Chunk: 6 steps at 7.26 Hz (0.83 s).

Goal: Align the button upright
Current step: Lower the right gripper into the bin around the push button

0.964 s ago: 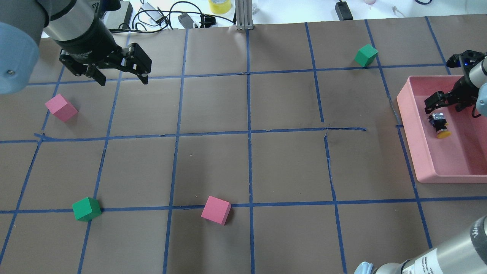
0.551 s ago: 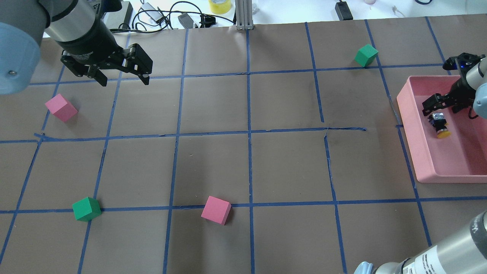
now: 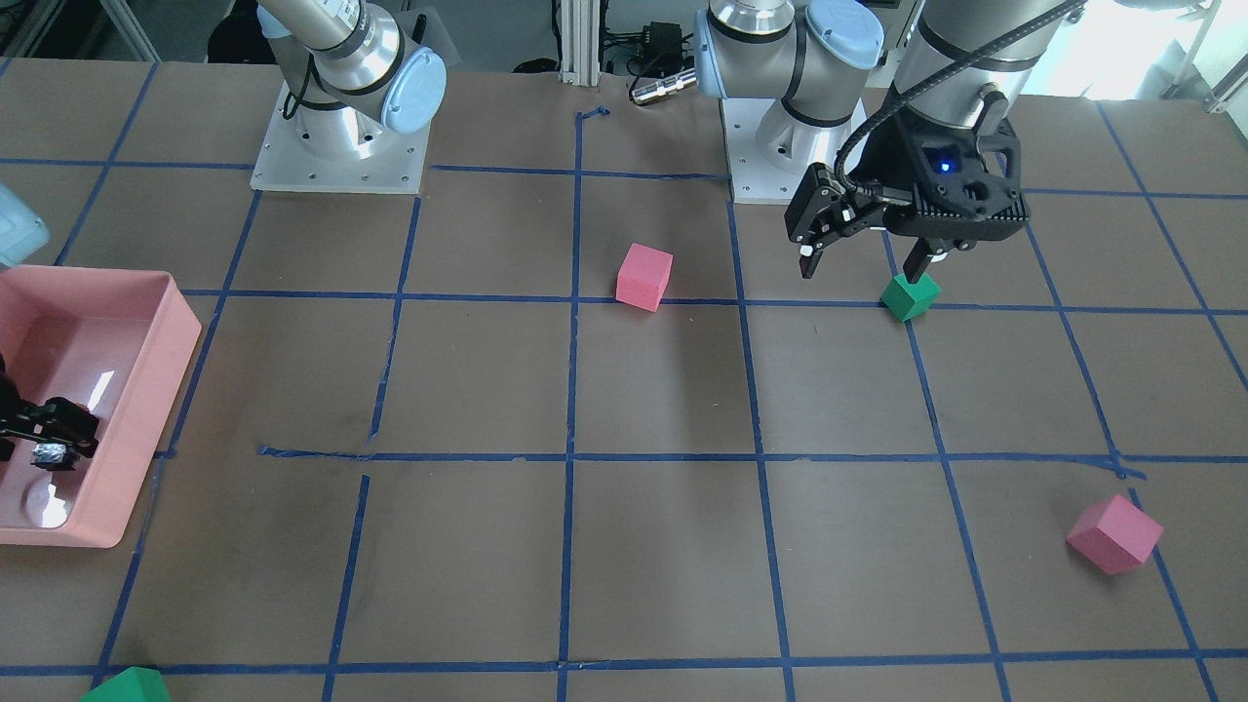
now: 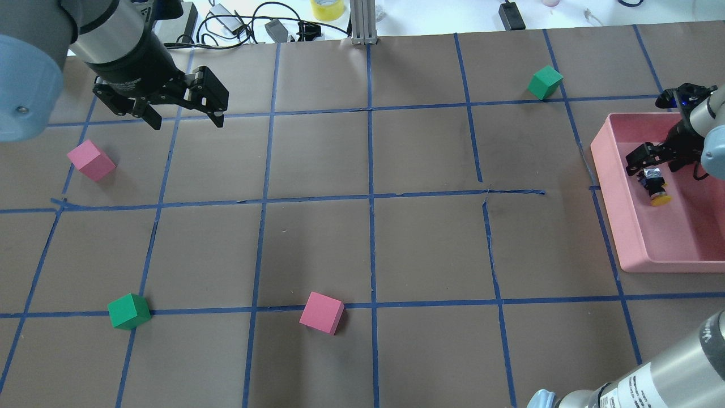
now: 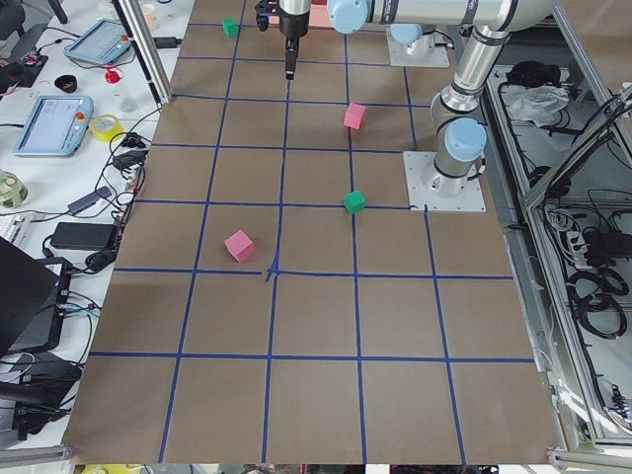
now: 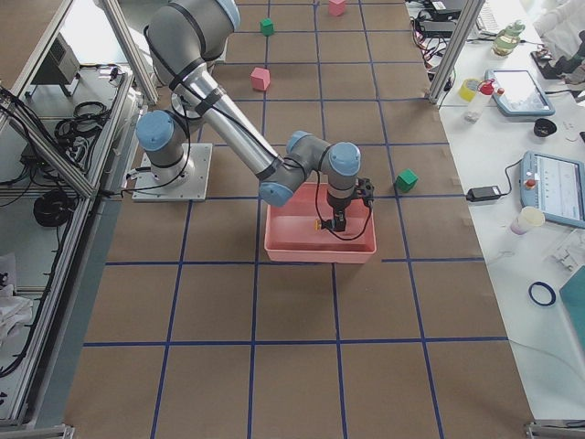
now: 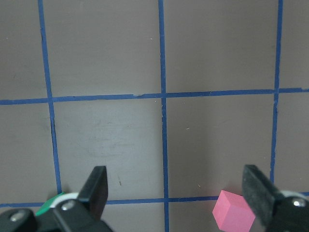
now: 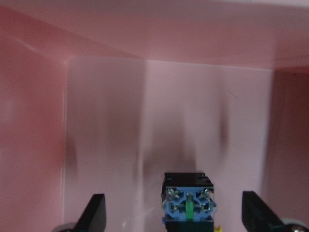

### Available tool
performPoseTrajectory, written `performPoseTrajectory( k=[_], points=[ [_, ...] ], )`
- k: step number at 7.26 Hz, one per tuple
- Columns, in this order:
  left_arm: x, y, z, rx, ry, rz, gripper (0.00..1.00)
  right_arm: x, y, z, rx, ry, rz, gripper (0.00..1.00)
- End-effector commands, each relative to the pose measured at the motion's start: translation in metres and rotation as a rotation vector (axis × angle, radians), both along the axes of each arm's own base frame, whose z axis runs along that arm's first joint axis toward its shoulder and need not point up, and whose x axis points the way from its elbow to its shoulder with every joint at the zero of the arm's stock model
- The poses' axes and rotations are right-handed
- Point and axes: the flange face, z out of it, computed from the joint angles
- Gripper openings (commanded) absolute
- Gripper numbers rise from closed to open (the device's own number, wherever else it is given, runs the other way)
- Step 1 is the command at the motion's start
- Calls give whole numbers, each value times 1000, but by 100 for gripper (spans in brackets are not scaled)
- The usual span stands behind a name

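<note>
The button (image 4: 655, 187) lies on its side in the pink tray (image 4: 634, 238), yellow cap toward the table's near side and silvery terminal base toward my right gripper (image 4: 650, 164). That gripper hangs inside the tray, just beyond the button, open and empty. In the right wrist view the button's base (image 8: 188, 203) shows low between the spread fingers (image 8: 94, 215), untouched. In the front-facing view the button (image 3: 49, 451) sits at the tray's right. My left gripper (image 4: 186, 120) is open and empty above the far left of the table.
A pink cube (image 4: 90, 160) lies below the left gripper, another pink cube (image 4: 322, 313) near the front middle. One green cube (image 4: 128, 311) sits front left, another green cube (image 4: 545, 82) far right near the tray. Cables and tape lie beyond the back edge.
My right gripper has lowered slightly over the tray, toward the button. The button has not moved. My left gripper has barely moved.
</note>
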Motion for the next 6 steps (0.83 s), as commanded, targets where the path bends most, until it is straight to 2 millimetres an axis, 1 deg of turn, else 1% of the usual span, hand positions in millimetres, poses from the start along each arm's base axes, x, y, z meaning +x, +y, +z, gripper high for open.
performPoseTrajectory(
  k=[1,6],
  points=[
    [0,0,1,-2,-1,-1,100,0,0,-2,4,-2,0,100],
    [0,1,1,-2,1,2,100,0,2,-4,9,-2,-2,98]
  ],
)
